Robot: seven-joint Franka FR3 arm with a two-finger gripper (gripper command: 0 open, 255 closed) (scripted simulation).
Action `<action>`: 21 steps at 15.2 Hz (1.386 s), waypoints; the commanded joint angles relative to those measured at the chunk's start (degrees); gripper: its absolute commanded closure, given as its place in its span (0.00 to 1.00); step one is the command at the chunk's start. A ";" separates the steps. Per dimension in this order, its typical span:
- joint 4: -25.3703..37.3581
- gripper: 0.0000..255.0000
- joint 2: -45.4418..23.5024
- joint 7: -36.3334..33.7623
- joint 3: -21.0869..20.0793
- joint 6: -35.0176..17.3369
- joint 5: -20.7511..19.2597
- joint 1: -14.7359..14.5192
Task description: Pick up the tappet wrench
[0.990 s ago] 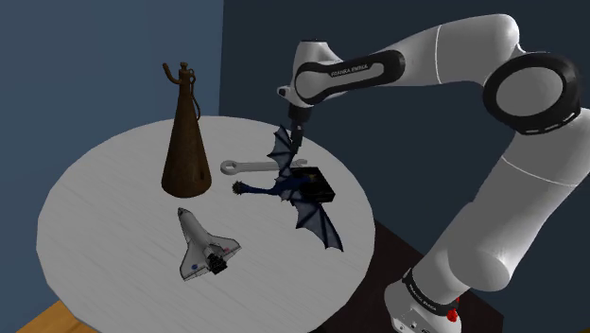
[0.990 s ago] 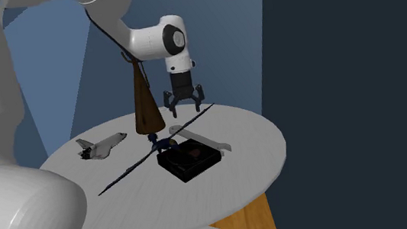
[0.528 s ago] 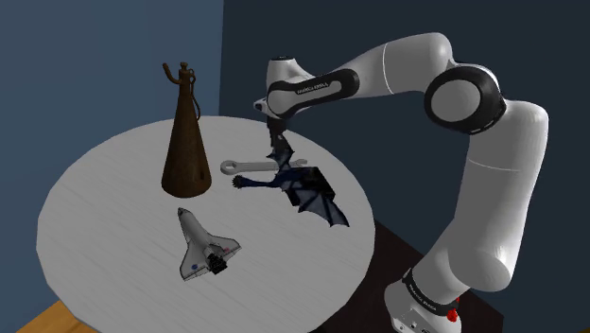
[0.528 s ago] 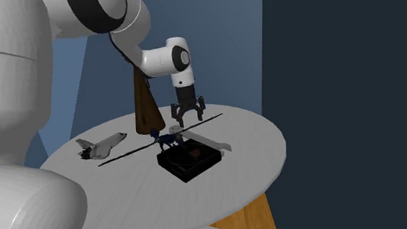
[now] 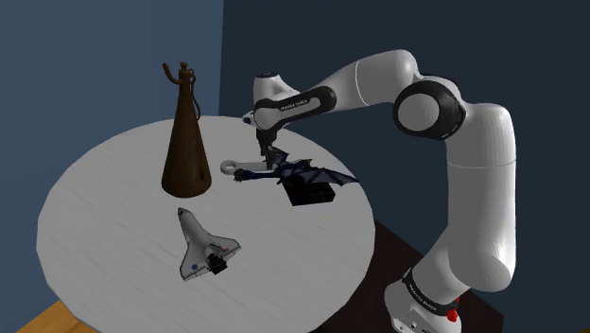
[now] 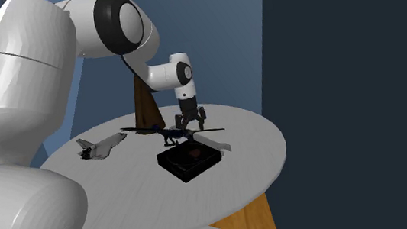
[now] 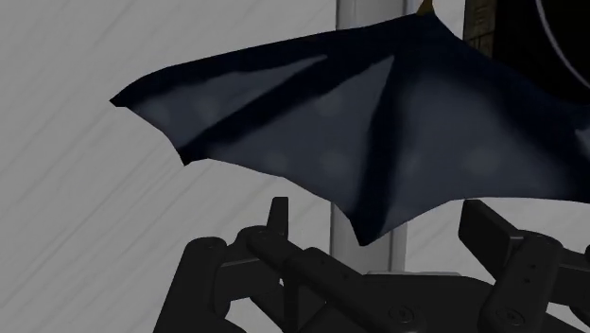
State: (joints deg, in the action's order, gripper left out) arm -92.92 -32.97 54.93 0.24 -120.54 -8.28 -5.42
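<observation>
**Q:** What lies nearest on the desk?

**A:** The desk (image 5: 95,218) is round and white. On its near side a white toy space shuttle (image 5: 201,248) lies flat, well apart from everything else.

**Q:** And farther in?

**A:** Toward the shoulder view's right sits a low black box (image 5: 314,194). A dark blue dragon figure (image 5: 304,174) with 2 spread wings stands at the box's far edge. I cannot tell whether the 2 touch.

**Q:** Where is the tappet wrench?

**A:** The light grey tappet wrench (image 5: 242,167) lies flat on the desk just beside the dragon. Its rounded head points to the shoulder view's left. Its other end is hidden behind the dragon in that view.

**Q:** What about the robot?

**A:** A white arm (image 5: 378,76) bends over from the stand (image 5: 425,307) and points down at the wrench. The 2 black fingers (image 7: 492,227) are spread apart. In the wrist view the wrench's shaft runs between them and touches neither. 1 dragon wing covers part of the shaft there.

**Q:** Anything beyond?

**A:** A tall brown cone (image 5: 184,147) with a hooked top stands upright, near the wrench's head on the shoulder view's left. Dark blue walls (image 5: 113,47) rise behind the desk.
</observation>
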 commanded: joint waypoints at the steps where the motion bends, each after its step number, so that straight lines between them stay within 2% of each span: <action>1: -0.62 0.00 -0.61 -0.21 0.01 -1.17 -0.10 -0.06; 4: -0.81 0.00 -1.29 -0.33 0.04 -2.04 -0.16 -0.06; 5: -0.80 1.00 -1.30 -0.40 0.02 -2.03 -0.16 -0.13; 14: -0.80 1.00 -1.30 -0.33 0.04 -2.04 -0.16 -0.06; 21: 0.29 1.00 1.57 0.22 -0.08 1.90 0.11 -0.05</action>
State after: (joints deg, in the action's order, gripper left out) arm -92.85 -31.84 55.14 0.20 -119.31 -8.21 -5.42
